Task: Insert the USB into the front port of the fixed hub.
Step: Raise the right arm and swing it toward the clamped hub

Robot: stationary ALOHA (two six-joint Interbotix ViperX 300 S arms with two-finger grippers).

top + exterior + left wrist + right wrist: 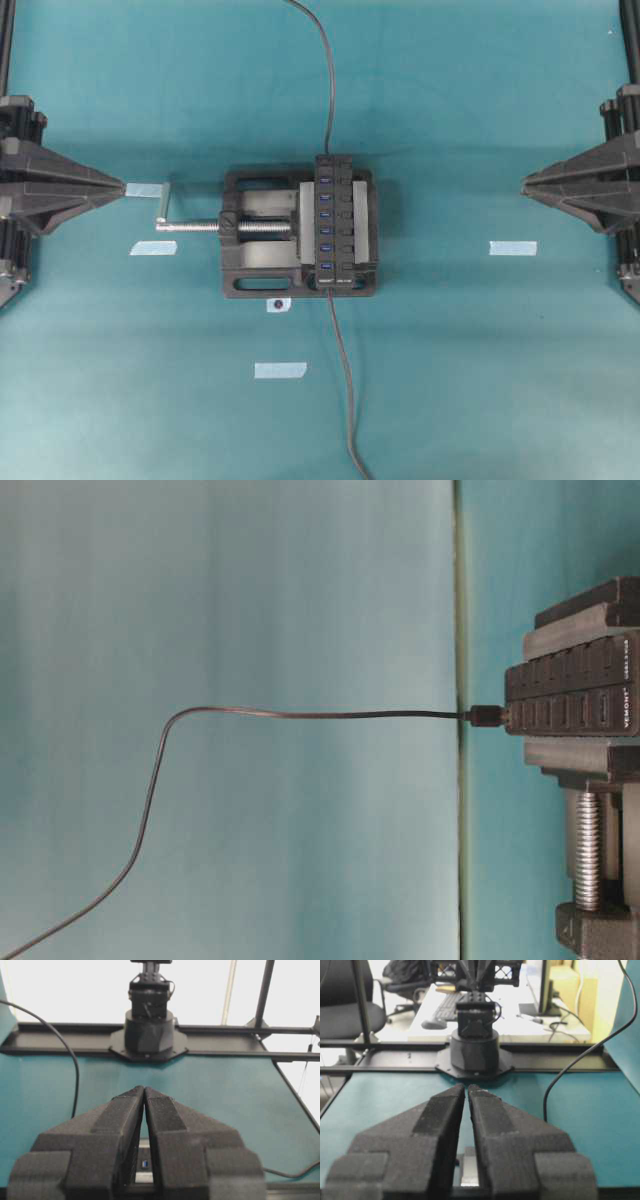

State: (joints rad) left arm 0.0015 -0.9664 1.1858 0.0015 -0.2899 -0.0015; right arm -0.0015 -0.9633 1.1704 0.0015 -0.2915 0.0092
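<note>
1. Two arms sit pulled back at the sides of the teal table point(450, 350), well apart from the work in the middle.
2. The left gripper point(122, 187) points inward from the left edge – its fingers point(120, 1125) are pressed together at the tips, nothing between them.
3. The right gripper point(524, 184) mirrors it on the far side; the right wrist view shows its fingers point(490, 1125) meeting at the tips as well, holding nothing.
4. Dead centre stands a black vise point(255, 275) with its silver screw point(195, 226) and handle sticking out towards the left arm.
5. Clamped in that vise is the hub point(333, 222), a long narrow black strip with a row of blue ports facing up.
6. The plug point(485, 716) – seen best from table level – sits right against the end of the hub, touching it and seemingly seated in the port there.
7. Its thin dark cable point(300, 714) runs level away from the hub, then droops down and off the frame's lower corner.
8. From overhead, the cable leaves the far end of the hub and trails to the top edge.
9. A second cable point(322, 60) exits the near end of the hub towards the bottom.
10. Four pale tape strips point(280, 370) lie scattered on the table around the vise, one just off the left gripper's tip.
</note>
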